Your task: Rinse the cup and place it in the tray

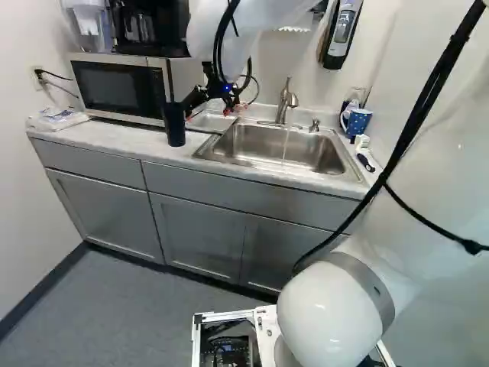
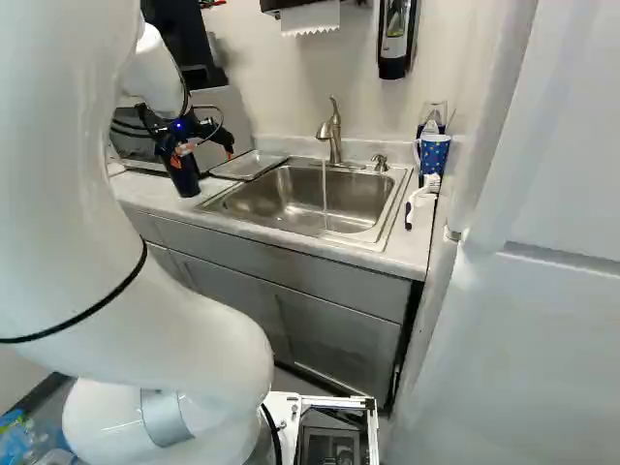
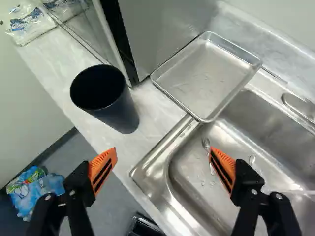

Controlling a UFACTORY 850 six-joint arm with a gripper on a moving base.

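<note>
Black gripper (image 3: 163,150) open, fingers wide apart, nothing between. With fingers pointing to twelve: dark cup (image 3: 120,114) near ten o'clock, upright on counter (image 3: 59,69), long axis vertical; metal tray (image 3: 204,78) near one. Coming grasp likely needs shift toward ten, fingers straddling cup wall.

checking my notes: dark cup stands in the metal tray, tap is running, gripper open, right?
The wrist view shows the dark cup standing on the counter, not in the metal tray. The tap is running and the gripper is open.
</note>
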